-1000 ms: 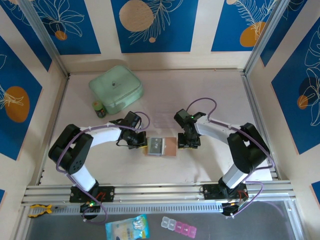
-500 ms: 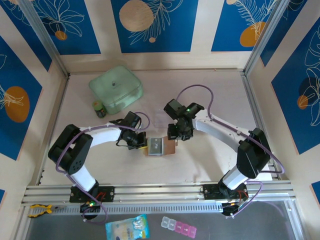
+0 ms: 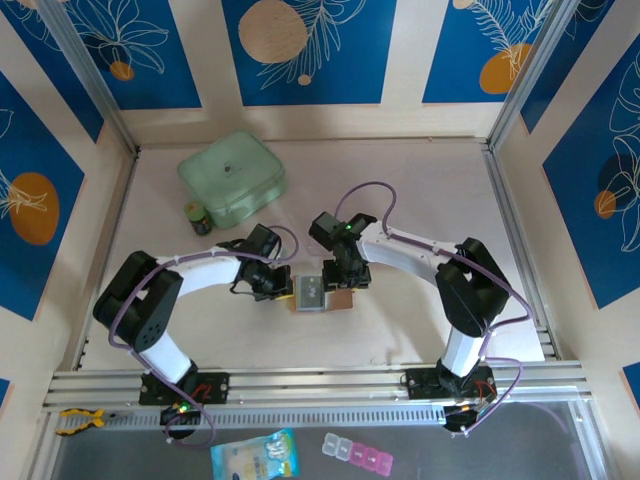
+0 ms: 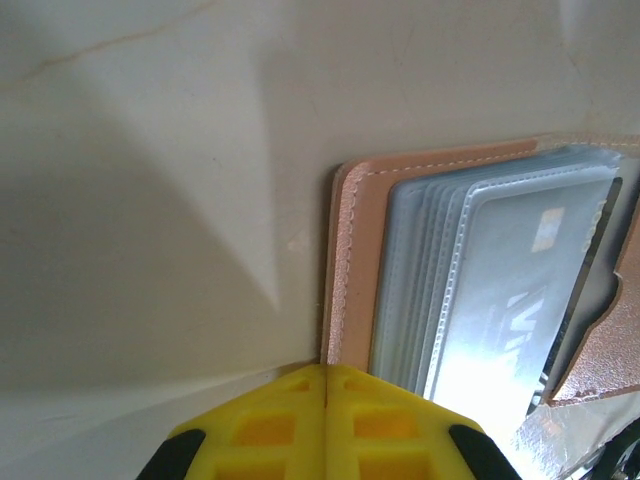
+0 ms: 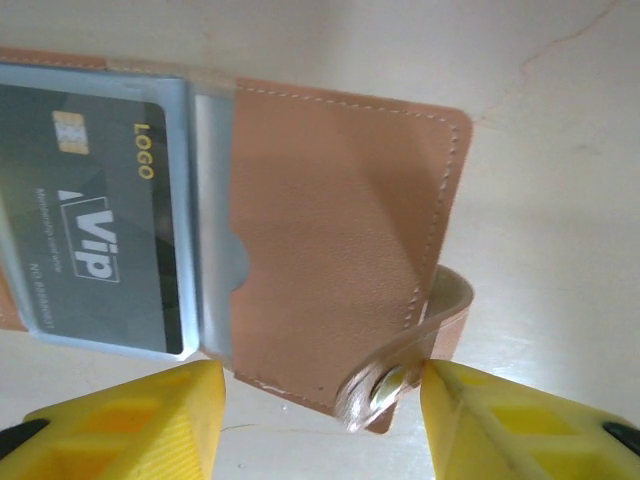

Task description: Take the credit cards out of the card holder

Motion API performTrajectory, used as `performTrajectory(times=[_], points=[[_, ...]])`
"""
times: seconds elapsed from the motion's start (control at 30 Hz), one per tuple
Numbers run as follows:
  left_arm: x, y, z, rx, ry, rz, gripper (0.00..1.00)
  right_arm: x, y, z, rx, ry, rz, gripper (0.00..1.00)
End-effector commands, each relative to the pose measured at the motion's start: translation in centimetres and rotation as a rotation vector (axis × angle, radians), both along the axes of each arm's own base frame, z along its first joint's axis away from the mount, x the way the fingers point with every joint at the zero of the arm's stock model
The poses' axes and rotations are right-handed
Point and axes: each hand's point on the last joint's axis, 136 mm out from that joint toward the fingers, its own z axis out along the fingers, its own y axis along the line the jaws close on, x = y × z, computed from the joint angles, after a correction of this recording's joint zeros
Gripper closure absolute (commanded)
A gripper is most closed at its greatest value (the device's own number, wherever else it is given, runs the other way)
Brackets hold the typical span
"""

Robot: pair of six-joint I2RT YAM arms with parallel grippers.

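Note:
The card holder [image 3: 341, 299] lies open flat on the table between the arms. Its tan flap [image 5: 330, 230] and snap tab [image 5: 400, 375] fill the right wrist view. A dark credit card [image 5: 90, 230] printed "VIP" sits inside a clear sleeve. My right gripper [image 5: 322, 400] hangs open above the holder's right half [image 3: 345, 283], and one finger is above the snap tab. My left gripper [image 4: 326, 368] is shut, pinching the holder's left stitched edge [image 4: 350, 260]. The stacked clear sleeves [image 4: 500, 300] lie just beyond.
A mint-green zip case [image 3: 232, 178] stands at the back left, with a small dark jar [image 3: 198, 217] beside it. Aluminium rails [image 3: 320, 385] run along the near edge. A packet [image 3: 255, 455] and a pill organiser [image 3: 358, 455] lie below them.
My right arm has swung left, carrying its gripper from the holder's right end to above its right half, and the jaws have widened. The left arm and the holder stay put.

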Motion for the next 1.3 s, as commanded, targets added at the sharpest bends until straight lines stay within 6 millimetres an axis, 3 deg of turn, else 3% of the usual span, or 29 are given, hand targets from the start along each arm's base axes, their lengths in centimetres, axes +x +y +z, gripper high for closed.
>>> performTrajectory(times=[0.0,0.37,0.63,0.73,0.87,1.07,1.27], points=[[-0.3,-0.1,0.9,-0.008,0.001,0.002,1.0,0.2,-0.8,1.3,-0.036,-0.025,-0.014,0.45],[0.3,-1.2,2.3,-0.068,-0.021,0.02,1.0,0.2,4.1,6.1,0.139,-0.091,0.064,0.45],[0.0,-1.6,0.8,-0.071,0.024,0.021,1.0,-0.7,7.9,3.3,0.256,0.021,0.093,0.45],[-0.3,-0.9,0.0,-0.024,0.037,0.021,1.0,-0.5,7.1,1.7,0.202,0.035,0.075,0.44],[-0.6,-0.3,-0.5,0.006,0.047,0.019,1.0,-0.1,4.5,0.1,0.105,0.038,0.032,0.38],[-0.7,-0.3,-0.6,0.009,0.049,0.016,1.0,0.4,0.4,-0.5,-0.01,0.018,-0.002,0.32],[-0.8,-0.2,-0.7,0.015,0.051,0.018,1.0,0.7,-1.6,-1.2,-0.034,0.029,-0.028,0.25]])
